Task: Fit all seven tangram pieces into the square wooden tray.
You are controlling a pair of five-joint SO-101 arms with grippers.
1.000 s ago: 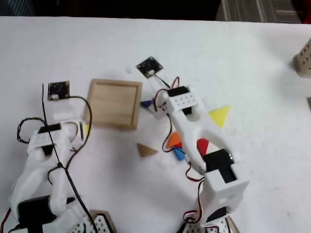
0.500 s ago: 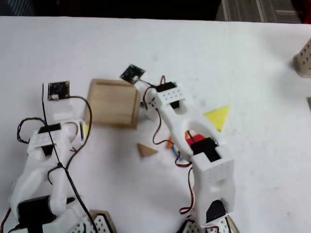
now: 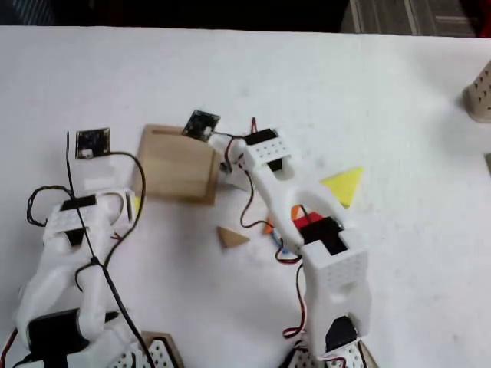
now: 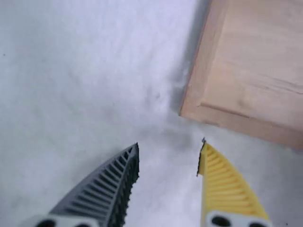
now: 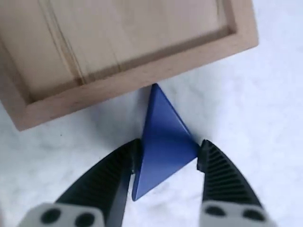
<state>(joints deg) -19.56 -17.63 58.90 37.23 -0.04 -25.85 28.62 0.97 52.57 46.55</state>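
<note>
The square wooden tray (image 3: 173,161) lies left of centre with nothing inside it. My right gripper (image 5: 168,149) is shut on a blue triangle (image 5: 163,142) that lies on the table, its tip touching the tray's outer rim (image 5: 142,75). From above, that gripper (image 3: 228,170) sits against the tray's right side. My left gripper (image 4: 168,146) is open over bare table just off a tray corner (image 4: 199,106). Loose on the table are a yellow triangle (image 3: 344,184), a tan triangle (image 3: 230,237), and orange (image 3: 292,212), red (image 3: 308,221) and light blue (image 3: 285,250) pieces partly under the right arm.
The table is white. A perforated wooden block (image 3: 480,93) stands at the far right edge. Cables trail from both arms, and the left arm's body (image 3: 73,253) occupies the near left.
The right arm swung left toward the tray, where the blue triangle already lay by its right rim; its wrist now hangs over the tray's edge. The left arm kept still.
</note>
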